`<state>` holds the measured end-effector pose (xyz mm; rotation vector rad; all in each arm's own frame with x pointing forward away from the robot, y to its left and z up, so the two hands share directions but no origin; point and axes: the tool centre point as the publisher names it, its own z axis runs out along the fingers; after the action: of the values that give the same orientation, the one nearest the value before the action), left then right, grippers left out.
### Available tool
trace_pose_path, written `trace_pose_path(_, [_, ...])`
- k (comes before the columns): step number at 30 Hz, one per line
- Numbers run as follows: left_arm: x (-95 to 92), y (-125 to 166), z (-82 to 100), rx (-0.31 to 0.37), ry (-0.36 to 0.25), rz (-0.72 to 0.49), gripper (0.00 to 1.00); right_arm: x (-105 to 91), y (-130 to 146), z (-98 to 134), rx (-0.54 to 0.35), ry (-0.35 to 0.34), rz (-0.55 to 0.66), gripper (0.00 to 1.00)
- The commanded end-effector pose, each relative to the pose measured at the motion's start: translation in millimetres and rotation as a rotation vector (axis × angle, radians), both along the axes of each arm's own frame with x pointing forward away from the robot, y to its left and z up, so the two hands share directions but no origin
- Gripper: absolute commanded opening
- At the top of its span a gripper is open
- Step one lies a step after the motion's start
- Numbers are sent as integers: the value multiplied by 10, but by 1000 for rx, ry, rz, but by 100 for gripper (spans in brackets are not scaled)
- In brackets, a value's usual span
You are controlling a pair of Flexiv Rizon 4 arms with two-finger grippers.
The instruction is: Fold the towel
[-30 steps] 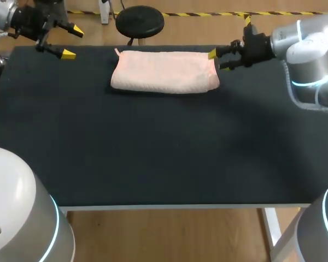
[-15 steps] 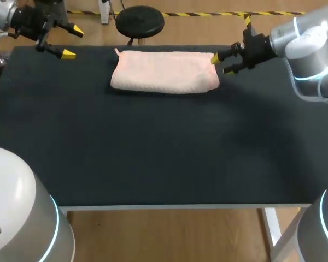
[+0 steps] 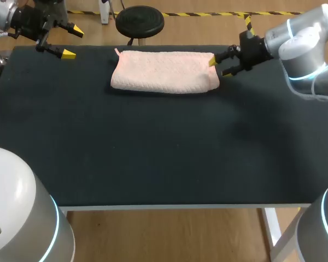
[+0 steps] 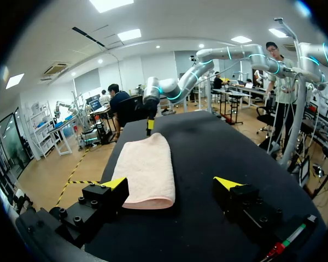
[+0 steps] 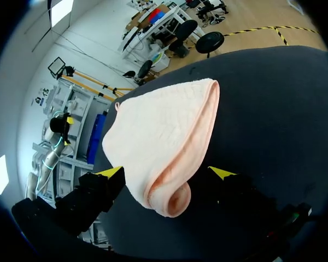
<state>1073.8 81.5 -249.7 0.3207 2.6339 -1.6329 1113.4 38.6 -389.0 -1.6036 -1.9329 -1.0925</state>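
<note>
Pale pink folded terry towel [image 3: 164,71] lies flat on the black-topped desk [image 3: 153,153], close to its far edge. My right claw [image 3: 218,66] sits at the towel's right end, fingers spread, the rolled fold between them (contact not confirmed). My left claw [image 3: 72,42] hangs over the far left corner, also spread, well apart from the towel.
</note>
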Motion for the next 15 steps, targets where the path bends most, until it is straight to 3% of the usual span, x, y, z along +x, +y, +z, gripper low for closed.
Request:
trace_pose_path(1, [14,9,-3,-1,0,-3,100,149,48,-95,1,10,10,100])
trace_pose_path(15, [14,9,-3,-1,0,-3,100,291,75,-185,-28,26,-40,100])
